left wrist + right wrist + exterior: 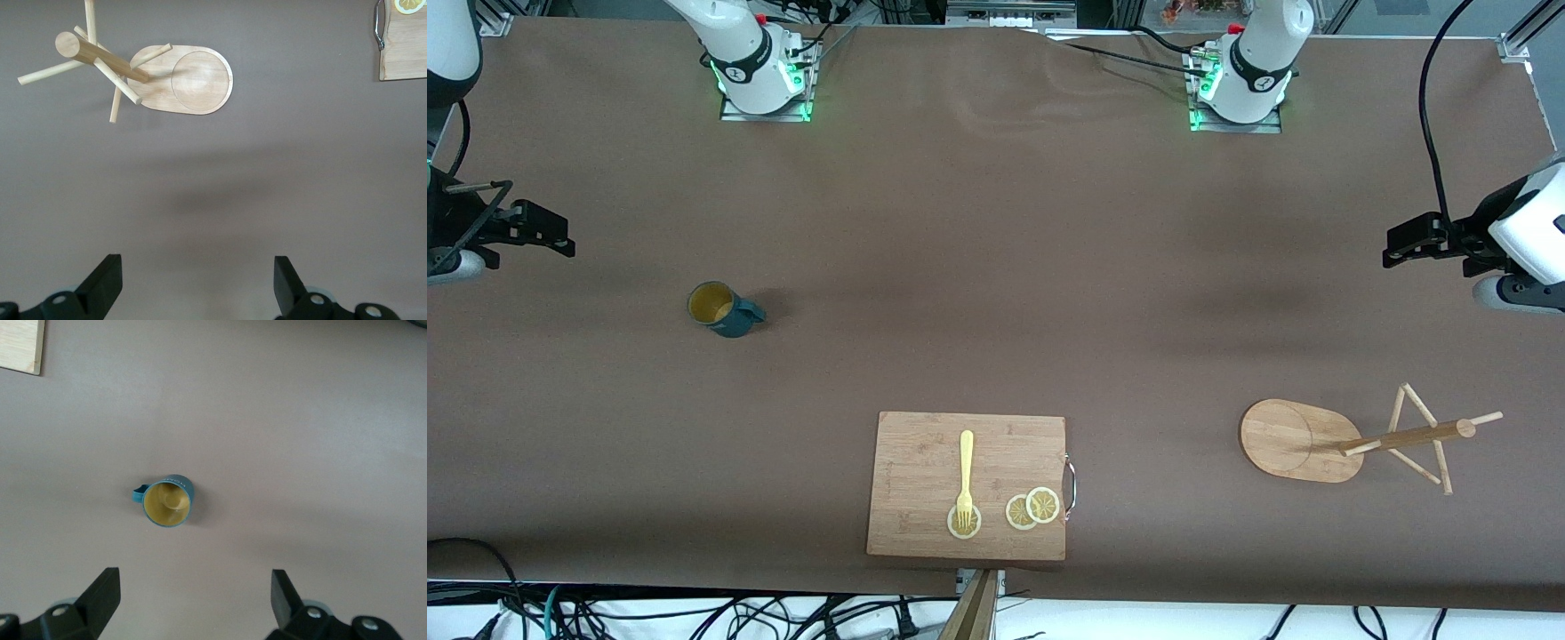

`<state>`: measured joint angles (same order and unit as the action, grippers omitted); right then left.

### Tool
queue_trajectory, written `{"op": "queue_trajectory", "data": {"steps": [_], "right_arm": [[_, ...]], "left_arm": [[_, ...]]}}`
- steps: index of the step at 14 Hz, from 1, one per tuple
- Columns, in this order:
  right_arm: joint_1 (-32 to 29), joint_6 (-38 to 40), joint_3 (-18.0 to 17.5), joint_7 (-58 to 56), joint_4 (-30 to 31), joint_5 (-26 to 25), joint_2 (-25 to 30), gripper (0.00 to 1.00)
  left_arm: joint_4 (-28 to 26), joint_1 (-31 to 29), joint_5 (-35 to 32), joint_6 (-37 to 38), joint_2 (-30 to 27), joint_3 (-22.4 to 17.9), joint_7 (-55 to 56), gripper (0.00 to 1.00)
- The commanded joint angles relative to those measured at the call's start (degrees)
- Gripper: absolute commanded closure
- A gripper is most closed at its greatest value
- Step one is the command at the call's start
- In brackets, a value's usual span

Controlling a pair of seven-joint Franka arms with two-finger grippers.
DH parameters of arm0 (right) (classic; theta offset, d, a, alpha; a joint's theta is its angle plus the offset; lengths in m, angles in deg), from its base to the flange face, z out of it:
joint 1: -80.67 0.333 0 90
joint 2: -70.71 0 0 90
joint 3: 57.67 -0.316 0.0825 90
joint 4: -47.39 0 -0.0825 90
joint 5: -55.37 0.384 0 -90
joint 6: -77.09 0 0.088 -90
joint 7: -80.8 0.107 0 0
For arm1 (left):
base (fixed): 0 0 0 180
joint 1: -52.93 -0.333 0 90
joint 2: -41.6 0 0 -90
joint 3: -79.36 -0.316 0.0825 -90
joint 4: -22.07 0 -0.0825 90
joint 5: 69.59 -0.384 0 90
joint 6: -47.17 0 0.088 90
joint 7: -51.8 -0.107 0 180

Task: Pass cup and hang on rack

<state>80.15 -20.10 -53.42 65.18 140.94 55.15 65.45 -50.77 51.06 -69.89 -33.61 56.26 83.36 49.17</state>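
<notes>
Teal and ribbed, the cup [725, 309] stands upright on the brown counter [996, 267], toward the right arm's end from the cutting board [967, 485] and farther from the front camera than it. Toward the left arm's end from that board stands the rack [1352, 440]. Right hand [551, 233] hangs spread above the counter's end, well apart from the board; left hand [1405, 244] likewise spread at its own end.
</notes>
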Motion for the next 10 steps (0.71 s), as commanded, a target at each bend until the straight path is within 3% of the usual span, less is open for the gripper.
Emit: {"op": "queue_trajectory", "data": {"steps": [1, 10], "right_arm": [[0.3, -0.7, 0.1, 1.3, 0.0, 0.0, 0.6, 0.00], [0.3, -0.2, 0.1, 1.2, -0.1, 0.0, 0.6, 0.00]], "left_arm": [[2.1, 0.4, -0.6, 0.6, 0.9, 0.0, 0.4, 0.00], [2.1, 0.3, -0.6, 0.6, 0.9, 0.0, 0.7, 0.00]]}}
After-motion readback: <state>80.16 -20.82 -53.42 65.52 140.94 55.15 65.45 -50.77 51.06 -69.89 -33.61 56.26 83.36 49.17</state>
